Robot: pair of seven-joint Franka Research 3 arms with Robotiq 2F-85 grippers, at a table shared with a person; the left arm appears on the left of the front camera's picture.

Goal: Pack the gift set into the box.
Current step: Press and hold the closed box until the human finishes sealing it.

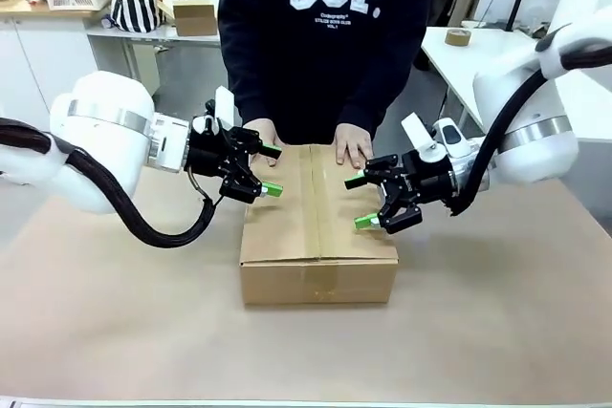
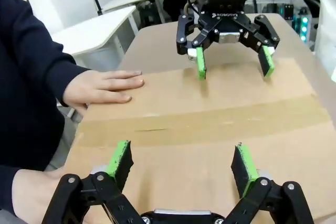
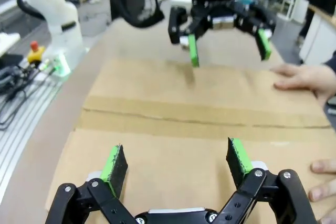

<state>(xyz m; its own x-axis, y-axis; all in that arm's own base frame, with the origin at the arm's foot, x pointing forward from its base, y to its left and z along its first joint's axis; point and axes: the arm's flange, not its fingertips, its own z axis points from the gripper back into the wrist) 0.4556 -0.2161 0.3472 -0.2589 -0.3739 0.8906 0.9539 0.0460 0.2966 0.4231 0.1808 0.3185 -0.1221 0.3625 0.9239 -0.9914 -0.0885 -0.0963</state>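
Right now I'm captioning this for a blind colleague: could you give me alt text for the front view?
A brown cardboard box sits on the table with its flaps shut, a person's hands resting flat on its far edge. The left tool and right tool, both open, hover over its left and right sides.

- Dark sweatshirt (image 1: 325, 64), front view: large white block letters "CGP." with a full stop, across the chest.
- Same sweatshirt, just under those letters: three short lines of small white print, too small to read.
- Right claw (image 2: 233, 67), seen from the left wrist view: the brand name "ROBOTIQ" in small pale capitals on the black body, above the finger joints.
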